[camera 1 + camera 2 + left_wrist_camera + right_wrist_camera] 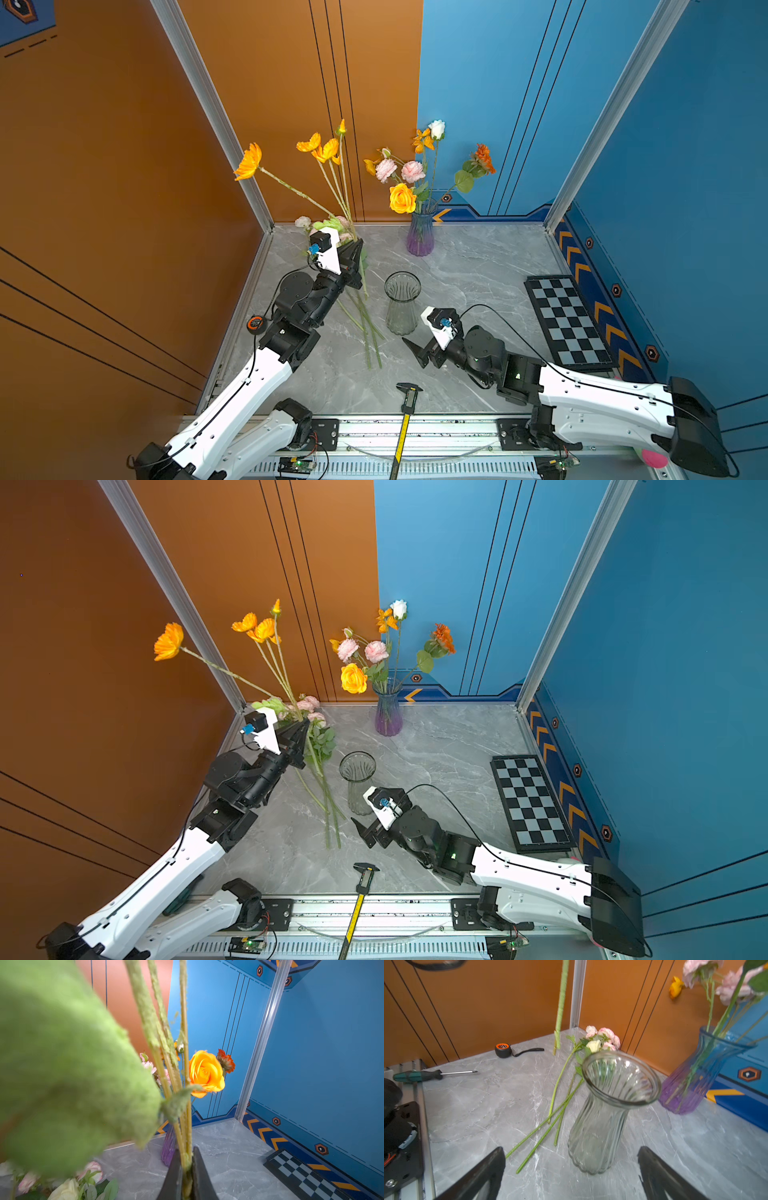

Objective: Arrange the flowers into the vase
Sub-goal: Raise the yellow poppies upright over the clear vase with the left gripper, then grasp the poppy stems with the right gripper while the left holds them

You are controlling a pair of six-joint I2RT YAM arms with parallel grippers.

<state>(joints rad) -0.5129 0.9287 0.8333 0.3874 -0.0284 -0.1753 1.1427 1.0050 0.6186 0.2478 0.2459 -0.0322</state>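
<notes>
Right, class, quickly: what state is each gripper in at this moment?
Left gripper: shut on the orange flowers, by their stems.
Right gripper: open, holding nothing, facing the clear vase.

Orange poppies [328,149] are rising tilted, held by their fuzzy stems, left of centre in both top views. Pink and cream roses [593,1045] are lying flat just below them, stems crossing. A clear ribbed vase [402,305] is standing upright, empty, at centre. Above it, a purple-tinted vase [420,237] is holding a mixed bouquet [402,198].
</notes>
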